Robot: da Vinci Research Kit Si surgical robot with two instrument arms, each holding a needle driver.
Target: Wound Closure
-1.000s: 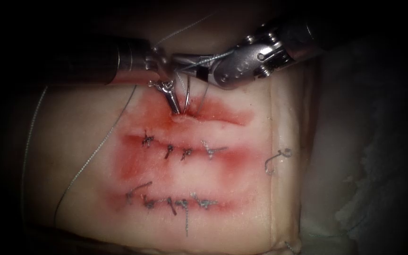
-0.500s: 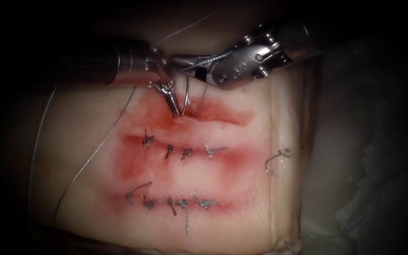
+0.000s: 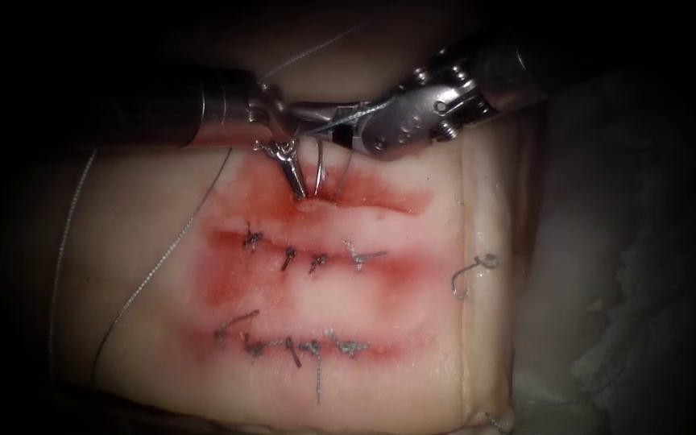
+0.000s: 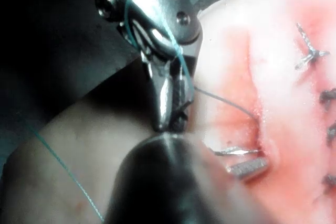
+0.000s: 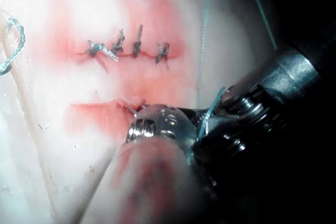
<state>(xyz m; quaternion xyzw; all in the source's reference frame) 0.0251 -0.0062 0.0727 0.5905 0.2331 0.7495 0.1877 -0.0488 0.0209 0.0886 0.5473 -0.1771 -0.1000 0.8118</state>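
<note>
Needle: a curved needle [image 3: 319, 165] stands upper centre of the endoscope view. Its lower end is in the tissue [image 3: 412, 322] at the topmost cut [image 3: 380, 197], and its upper end rises toward the tools.
Needle's long axis: close to vertical in the frame, bowed slightly.
Left tool [image 3: 299, 190]: enters from the upper left and bends down at the wrist. Its jaws are drawn narrow together, with the tips at the cut's edge just left of the needle's base. Whether they pinch tissue cannot be told.
Right tool [image 3: 325, 133]: enters from the upper right and points left, its tip at the needle's upper end. Whether it grips the needle cannot be told.
Key relation: the needle lies directly below the right tool's tip and just right of the left tool's tips. The right arm looks nearer the free upper end and the left arm nearer the buried end.
Thread [image 3: 155, 266]: a strand drapes over the right tool, and a long strand sweeps down the left of the frame.
Tissue: two lower cuts carry knotted stitches [image 3: 316, 262], with red fluid [image 3: 235, 282] around all three cuts.
Cut end of thread [image 3: 469, 274]: a loose curl lies at centre right.
</note>
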